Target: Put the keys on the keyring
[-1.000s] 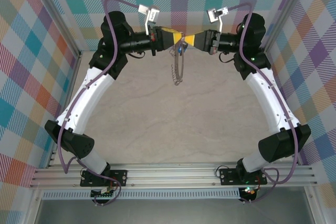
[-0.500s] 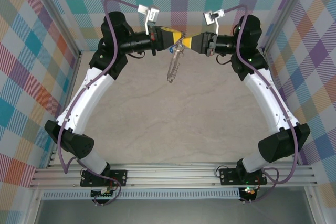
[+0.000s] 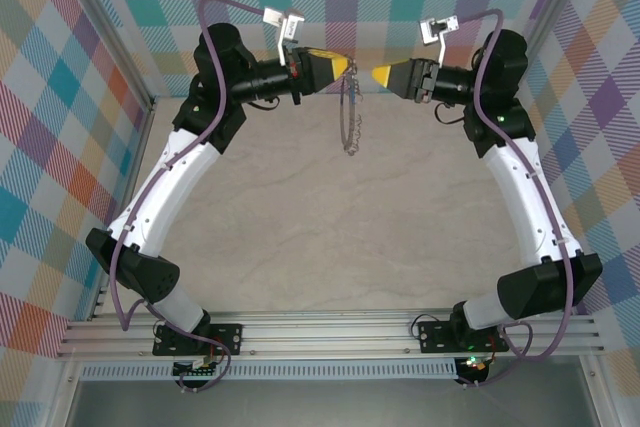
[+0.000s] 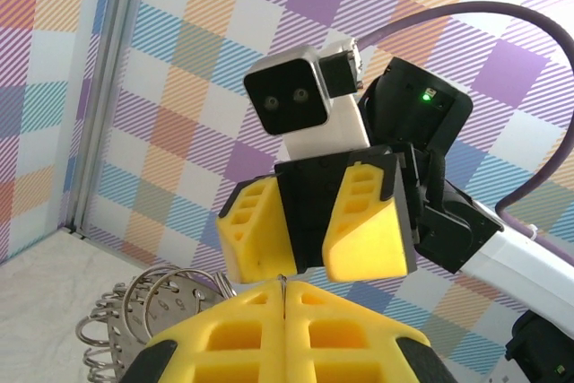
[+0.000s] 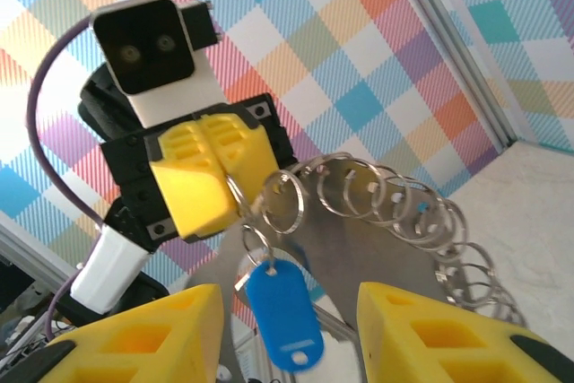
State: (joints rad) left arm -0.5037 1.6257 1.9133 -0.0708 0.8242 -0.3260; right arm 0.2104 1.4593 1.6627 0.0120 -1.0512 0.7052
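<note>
The left gripper [image 3: 343,66] is clenching the ring [image 3: 349,115] by its top, the hoop hanging toward six o'clock. The right gripper [image 3: 378,74] is hovering released, apart at its three o'clock. The key [image 5: 283,315] is dangling from a loop just beside the left gripper.

Pale marbled tabletop [image 3: 330,227] within bright plaid walls [image 3: 60,97], aluminium-framed

No legible text, label, brand or number on anything visible.
</note>
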